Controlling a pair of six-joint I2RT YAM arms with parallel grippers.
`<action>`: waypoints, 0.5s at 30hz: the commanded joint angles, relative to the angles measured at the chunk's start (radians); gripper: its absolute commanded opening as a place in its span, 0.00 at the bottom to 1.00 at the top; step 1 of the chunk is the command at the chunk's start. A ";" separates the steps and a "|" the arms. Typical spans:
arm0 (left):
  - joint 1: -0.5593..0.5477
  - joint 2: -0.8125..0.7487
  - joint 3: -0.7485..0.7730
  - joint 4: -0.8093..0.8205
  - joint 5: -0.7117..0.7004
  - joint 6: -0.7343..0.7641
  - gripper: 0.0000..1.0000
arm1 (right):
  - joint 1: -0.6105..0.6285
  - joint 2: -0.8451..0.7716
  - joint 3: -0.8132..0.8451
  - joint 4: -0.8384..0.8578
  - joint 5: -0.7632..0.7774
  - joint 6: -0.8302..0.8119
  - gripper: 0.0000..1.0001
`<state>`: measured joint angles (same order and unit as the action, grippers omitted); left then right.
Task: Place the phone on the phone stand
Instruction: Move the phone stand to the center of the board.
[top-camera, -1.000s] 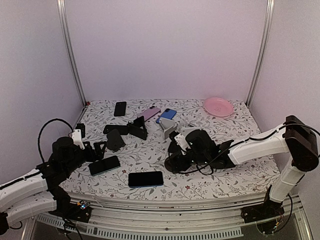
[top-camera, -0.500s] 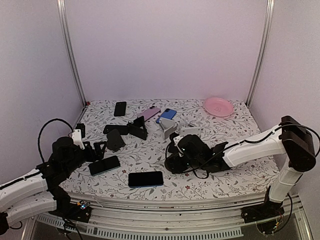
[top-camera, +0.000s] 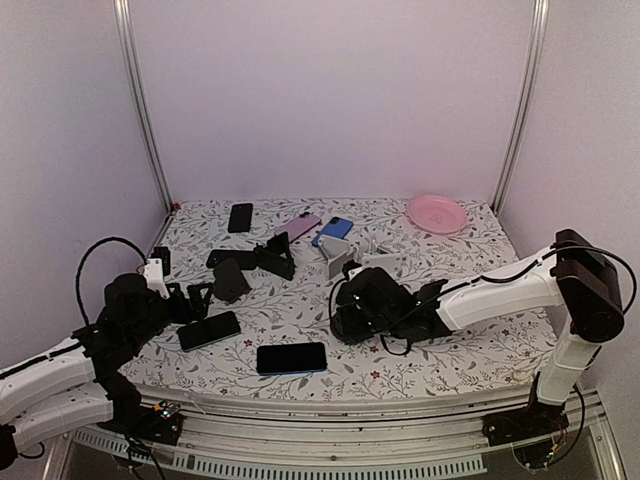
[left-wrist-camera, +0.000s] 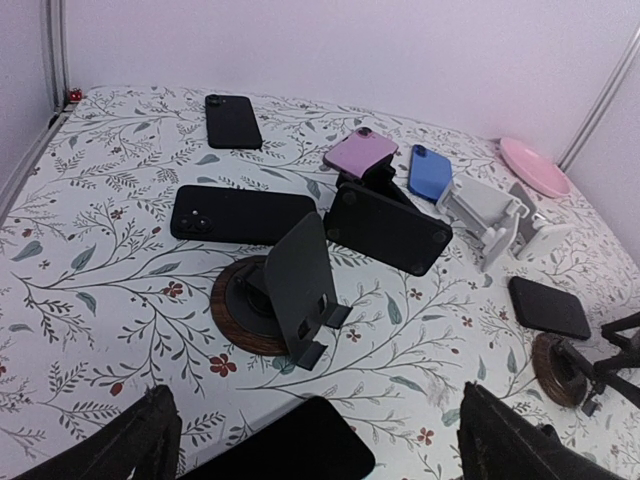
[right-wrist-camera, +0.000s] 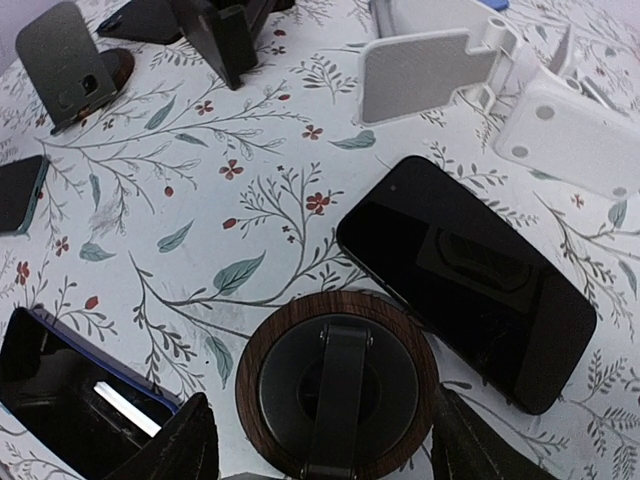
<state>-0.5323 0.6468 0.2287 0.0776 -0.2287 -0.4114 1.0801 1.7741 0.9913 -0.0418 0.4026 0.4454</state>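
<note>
Top external, left tool (top-camera: 196, 300): lower left of the frame, low over the surface (top-camera: 470, 345), just above a dark phone (top-camera: 209, 329).
Top external, right tool (top-camera: 345, 318): centre of the frame, down near the surface; its jaws are hidden from this angle.
Left wrist, left tool: spread wide and holding nothing; a grey stand (left-wrist-camera: 300, 285) sits mid-frame.
Right wrist, right tool: fingers (right-wrist-camera: 190, 445) apart, one on either side of the round stand (right-wrist-camera: 338, 385), with a gap showing on the left.
Right wrist, black phone (right-wrist-camera: 465, 290): flat on the surface, just beside the round stand, right of centre.
Right wrist, white stands (right-wrist-camera: 430, 65): upper right.
</note>
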 joint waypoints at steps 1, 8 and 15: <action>-0.012 -0.005 -0.008 0.027 -0.001 0.013 0.97 | 0.004 -0.059 0.021 -0.066 0.043 0.044 0.59; -0.012 -0.005 -0.008 0.028 -0.002 0.012 0.97 | 0.004 -0.184 -0.006 -0.126 0.080 0.069 0.51; -0.012 -0.003 -0.009 0.028 -0.002 0.011 0.97 | -0.055 -0.348 -0.085 -0.231 0.152 0.073 0.49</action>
<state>-0.5323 0.6464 0.2287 0.0776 -0.2287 -0.4114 1.0714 1.5272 0.9646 -0.2127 0.4904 0.5034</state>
